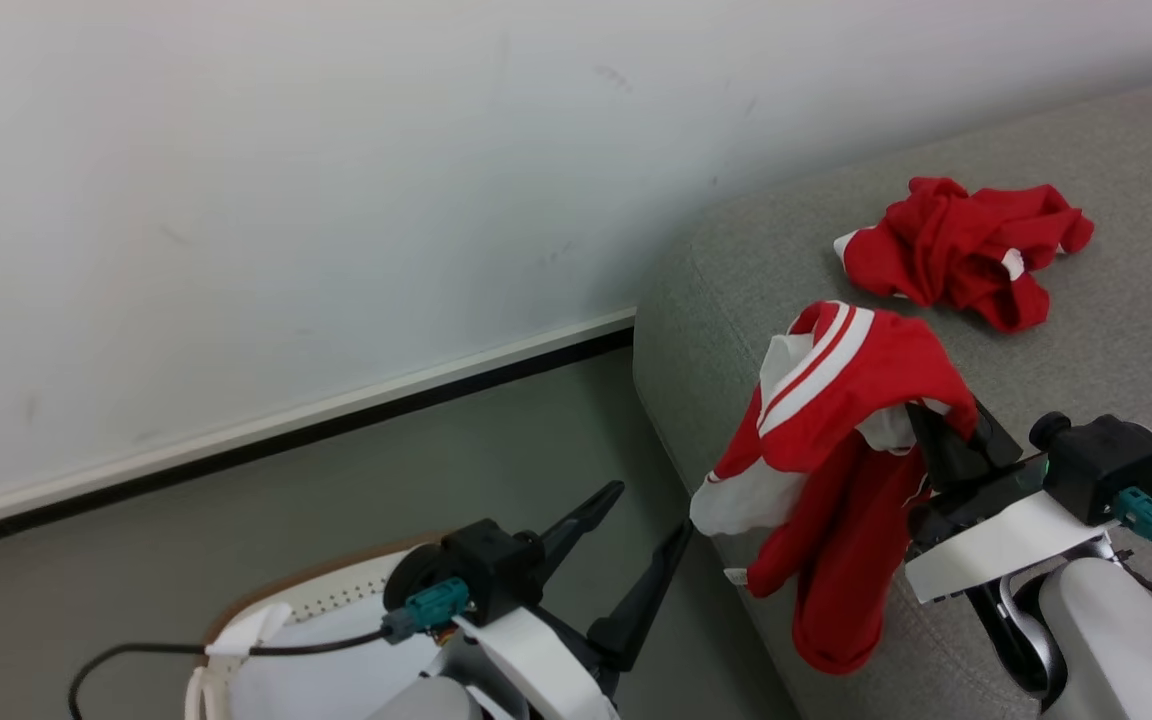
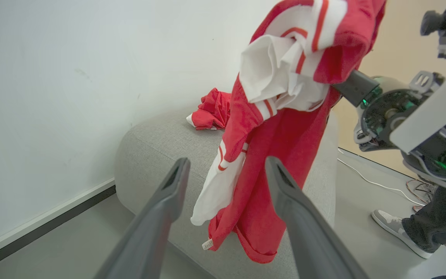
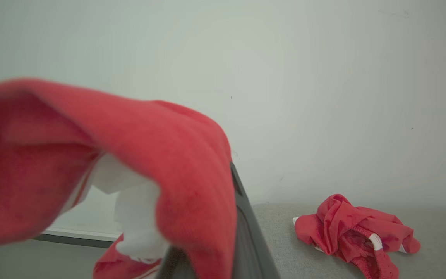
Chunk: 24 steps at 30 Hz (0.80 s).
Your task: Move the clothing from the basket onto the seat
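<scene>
Grey sofa (image 1: 1116,350): my right gripper (image 1: 936,432) pinches a red jersey (image 1: 836,400) hanging over its edge (second jersey (image 1: 966,250) lies further on); my left gripper (image 1: 654,506), beside the sofa above the basket (image 1: 336,592), gapes empty.

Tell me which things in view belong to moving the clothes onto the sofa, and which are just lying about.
Job:
hanging jersey, draped over the right gripper
crumpled jersey, already on the sofa
basket, lower left in the head view
left gripper, open

Lying about:
white cable on the floor
a person's shoe
</scene>
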{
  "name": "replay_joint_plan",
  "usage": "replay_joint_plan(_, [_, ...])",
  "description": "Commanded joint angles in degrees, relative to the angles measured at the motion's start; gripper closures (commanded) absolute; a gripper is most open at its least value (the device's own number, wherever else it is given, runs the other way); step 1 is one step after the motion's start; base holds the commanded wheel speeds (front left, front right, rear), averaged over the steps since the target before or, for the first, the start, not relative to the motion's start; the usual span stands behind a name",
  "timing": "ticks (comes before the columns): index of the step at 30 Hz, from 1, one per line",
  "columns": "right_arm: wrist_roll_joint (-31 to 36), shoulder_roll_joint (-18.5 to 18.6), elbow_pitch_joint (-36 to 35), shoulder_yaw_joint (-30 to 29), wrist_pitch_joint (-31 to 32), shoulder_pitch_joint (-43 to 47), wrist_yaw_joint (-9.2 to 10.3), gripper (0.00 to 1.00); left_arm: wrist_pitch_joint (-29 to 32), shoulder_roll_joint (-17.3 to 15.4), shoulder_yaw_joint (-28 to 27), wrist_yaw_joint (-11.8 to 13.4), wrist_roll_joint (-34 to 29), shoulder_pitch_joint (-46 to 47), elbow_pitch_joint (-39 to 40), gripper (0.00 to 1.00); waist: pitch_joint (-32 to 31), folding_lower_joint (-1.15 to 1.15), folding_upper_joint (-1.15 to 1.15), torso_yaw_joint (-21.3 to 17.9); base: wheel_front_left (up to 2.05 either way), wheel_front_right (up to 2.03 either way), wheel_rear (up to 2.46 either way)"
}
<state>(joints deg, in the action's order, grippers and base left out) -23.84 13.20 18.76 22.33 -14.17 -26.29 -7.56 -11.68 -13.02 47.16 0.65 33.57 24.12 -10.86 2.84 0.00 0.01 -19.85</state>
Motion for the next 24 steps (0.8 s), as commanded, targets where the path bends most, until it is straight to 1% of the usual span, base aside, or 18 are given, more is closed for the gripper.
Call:
replay_joint_plan(1, [0.7, -0.2, -1.0, -0.9, 0.1, -0.1, 0.15, 1.00, 0.3, -0.8, -0.1, -0.1, -0.5, 1.1, 0.2, 0.00, 3.1, 0.00, -0.01, 0.0, 0.00, 0.00, 0.00])
replay_joint_plan(7, [2.8, -0.6, -4.8, -7.9, 0.1, -5.2, 0.15, 1.00, 2.0, -2.5, -0.3, -0.8, -2.8, 6.2, 2.0, 0.00, 12.1, 0.00, -0.01, 2.9, 0.00, 0.00, 0.00])
replay_joint_plan(12, [5.1, 0.6, -6.7, -14.9, 2.4, -15.6, 0.15, 1.00, 3.4, -4.2, -1.9, -1.1, -4.5, 12.5, 4.3, 0.00, 21.7, 0.00, -0.01, 5.6, 0.00, 0.00, 0.00])
replay_joint_plan(16, [8.2, 4.0, -6.6, -22.8, 5.4, -26.4, 0.15, 1.00, 3.8, -5.2, -2.9, -1.7, -6.0, 17.2, 5.6, 0.00, 28.4, 0.00, -0.01, 8.2, 0.00, 0.00, 0.00])
replay_joint_plan(18, [9.3, 5.9, -5.8, -28.2, 6.9, -32.0, 0.15, 1.00, 3.4, -5.6, -3.7, -1.7, -6.2, 18.5, 5.8, 0.00, 30.8, 0.00, -0.01, 9.3, 0.00, 0.00, 0.00])
replay_joint_plan(21, [12.6, 10.1, -3.1, -36.4, 9.9, -39.1, 0.15, 1.00, 2.9, -5.8, -4.3, -1.7, -6.2, 19.7, 6.1, 0.00, 33.9, 0.00, -0.01, 11.0, 0.00, 0.00, 0.00])
replay_joint_plan(24, [18.0, 14.7, 0.7, -43.1, 12.6, -43.5, 0.15, 1.00, 2.2, -5.6, -4.3, -1.9, -5.9, 19.8, 6.1, 0.00, 35.9, 0.00, -0.01, 12.8, 0.00, 0.00, 0.00])
